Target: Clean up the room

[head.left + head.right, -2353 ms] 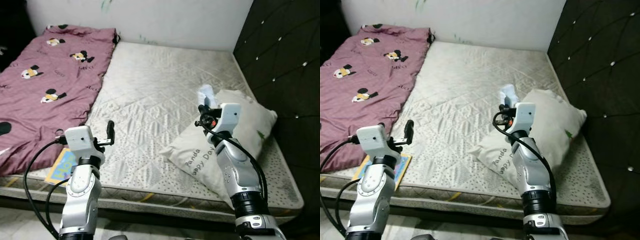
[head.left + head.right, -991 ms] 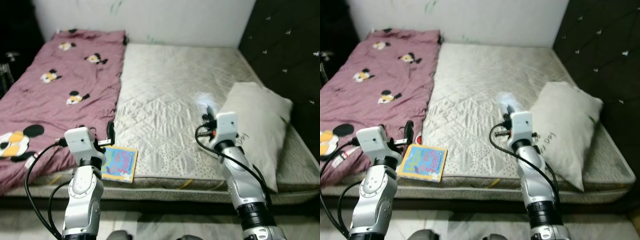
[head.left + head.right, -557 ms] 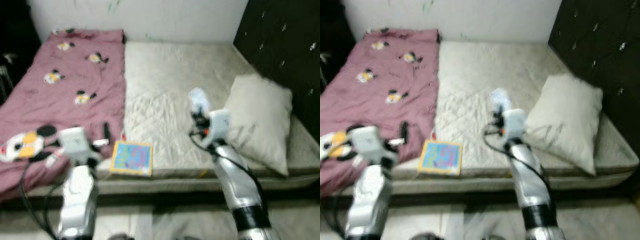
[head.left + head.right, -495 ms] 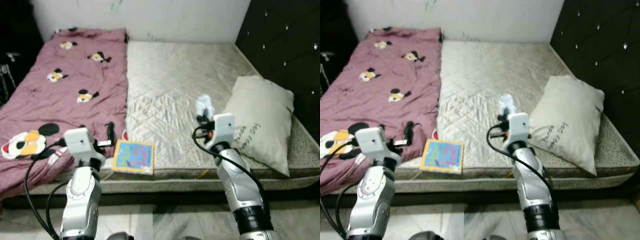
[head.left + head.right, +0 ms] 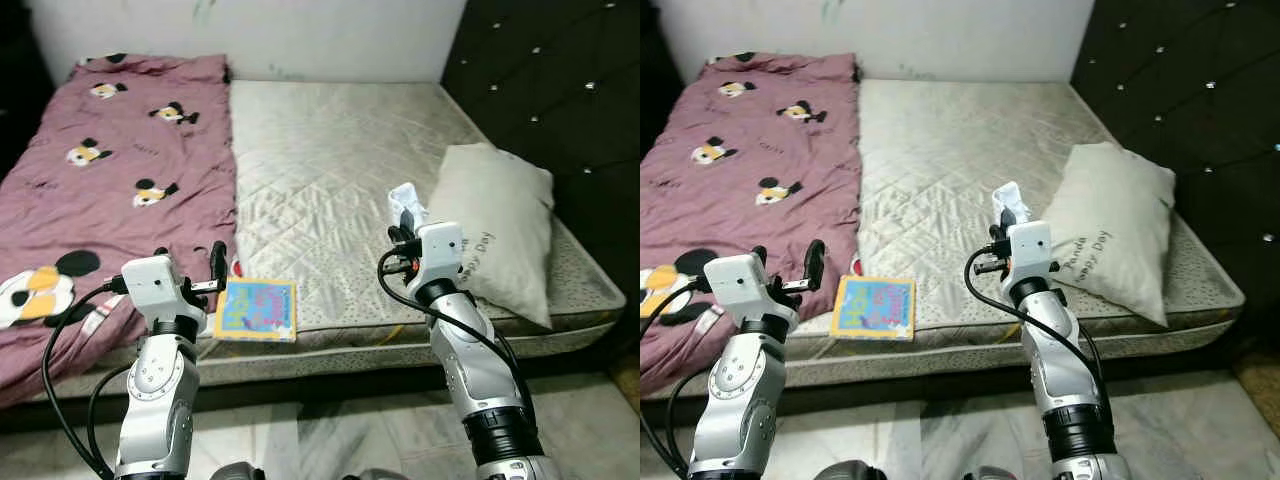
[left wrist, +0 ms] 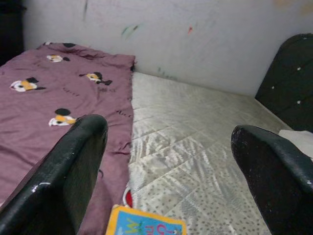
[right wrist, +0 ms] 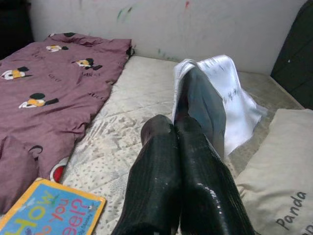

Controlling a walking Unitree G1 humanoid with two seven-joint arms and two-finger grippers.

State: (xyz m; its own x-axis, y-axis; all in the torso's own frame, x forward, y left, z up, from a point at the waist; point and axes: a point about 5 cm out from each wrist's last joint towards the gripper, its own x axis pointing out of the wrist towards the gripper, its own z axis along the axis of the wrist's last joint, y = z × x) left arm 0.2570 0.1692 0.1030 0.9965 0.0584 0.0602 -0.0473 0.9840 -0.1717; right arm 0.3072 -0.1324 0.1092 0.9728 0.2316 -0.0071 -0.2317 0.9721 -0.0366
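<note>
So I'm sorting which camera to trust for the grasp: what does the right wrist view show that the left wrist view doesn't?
The right wrist view alone shows the right gripper with its fingers pressed together on a white wrapper, plus the printed pillow beside it.

The left wrist view alone shows the left gripper with its fingers spread wide apart and nothing between them.

Both share the maroon cartoon blanket, the quilted mattress, the scribbled wall and the colourful book near the bed's edge, though the left one catches just its top.
</note>
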